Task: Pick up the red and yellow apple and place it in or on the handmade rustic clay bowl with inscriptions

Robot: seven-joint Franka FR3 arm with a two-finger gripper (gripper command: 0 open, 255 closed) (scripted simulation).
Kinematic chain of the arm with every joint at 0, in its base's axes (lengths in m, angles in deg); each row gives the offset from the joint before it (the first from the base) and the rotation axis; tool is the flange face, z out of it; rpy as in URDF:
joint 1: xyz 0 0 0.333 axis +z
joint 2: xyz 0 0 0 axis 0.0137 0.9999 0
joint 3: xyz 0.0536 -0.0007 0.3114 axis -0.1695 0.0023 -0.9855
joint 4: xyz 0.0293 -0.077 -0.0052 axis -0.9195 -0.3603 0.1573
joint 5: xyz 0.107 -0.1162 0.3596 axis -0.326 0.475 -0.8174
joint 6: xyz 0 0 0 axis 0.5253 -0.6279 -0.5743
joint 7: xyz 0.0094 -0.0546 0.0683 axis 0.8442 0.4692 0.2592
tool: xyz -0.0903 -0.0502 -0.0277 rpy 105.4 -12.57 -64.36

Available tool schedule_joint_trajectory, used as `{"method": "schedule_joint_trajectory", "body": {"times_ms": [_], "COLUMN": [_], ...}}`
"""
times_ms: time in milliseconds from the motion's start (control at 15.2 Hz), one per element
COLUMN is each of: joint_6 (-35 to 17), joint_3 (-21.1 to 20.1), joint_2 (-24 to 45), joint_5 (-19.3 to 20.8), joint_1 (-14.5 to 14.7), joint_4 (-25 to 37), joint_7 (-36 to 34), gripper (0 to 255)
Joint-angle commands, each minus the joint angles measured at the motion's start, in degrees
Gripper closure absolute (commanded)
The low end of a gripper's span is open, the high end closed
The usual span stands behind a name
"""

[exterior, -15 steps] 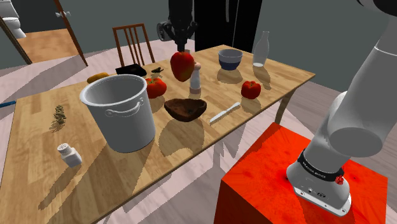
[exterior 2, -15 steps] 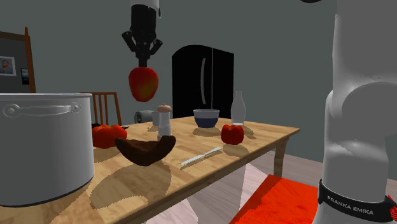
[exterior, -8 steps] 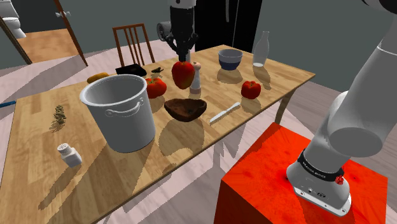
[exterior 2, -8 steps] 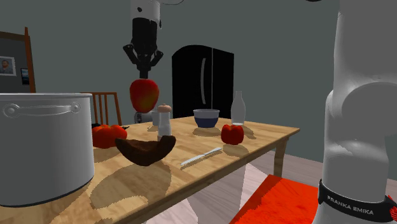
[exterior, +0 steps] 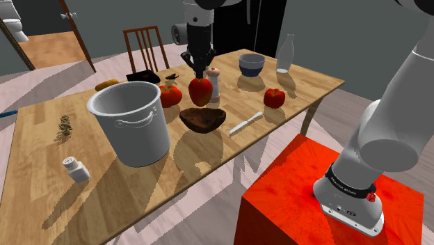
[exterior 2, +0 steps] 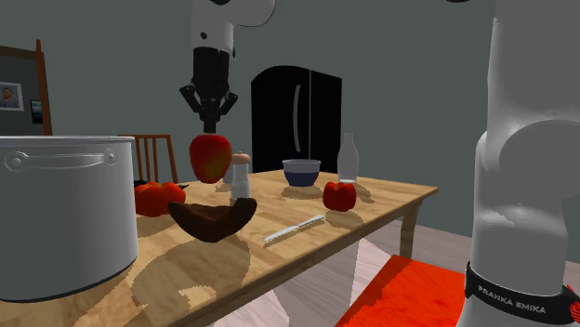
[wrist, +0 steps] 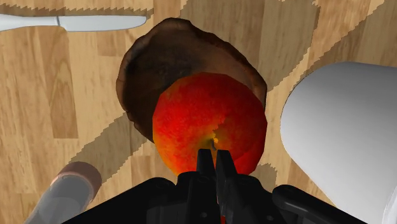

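Note:
A red and yellow apple point(exterior: 200, 91) point(exterior 2: 211, 156) hangs in the air just above a dark brown, rough clay bowl point(exterior: 203, 119) point(exterior 2: 212, 219) in the middle of the wooden table. My black gripper point(exterior: 197, 74) point(exterior 2: 211, 125) points straight down and is shut on the apple's top. In the wrist view the fingers meet at the stem of the apple point(wrist: 210, 130), between the gripper point(wrist: 214, 156) and the bowl point(wrist: 153, 63) below, whose far rim shows beyond the fruit.
A big grey pot point(exterior: 132, 122) stands close to the bowl on the shoulder view's left. A white shaker point(exterior: 215, 83) and a tomato point(exterior: 170, 95) sit just behind it. A knife point(exterior: 245, 124), another red fruit point(exterior: 274, 98), a blue bowl point(exterior: 252, 65) and a bottle point(exterior: 284, 54) lie to the right.
The gripper has come down with the apple, which hung well above the shaker and now hangs just over the brown bowl. Nothing on the table has moved.

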Motion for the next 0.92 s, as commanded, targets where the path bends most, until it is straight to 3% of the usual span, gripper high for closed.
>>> {"method": "schedule_joint_trajectory", "body": {"times_ms": [0,330,858], "joint_6": [-1.8,-5.7,-5.7], "joint_3": [0.0,0.0,0.0], "joint_2": [-0.1,0.4,0.4], "joint_5": [0.0,0.0,0.0], "joint_1": [0.0,0.0,0.0], "joint_4": [-1.8,-5.3,-5.3], "joint_7": [0.0,0.0,0.0], "gripper": [255,255,255]}}
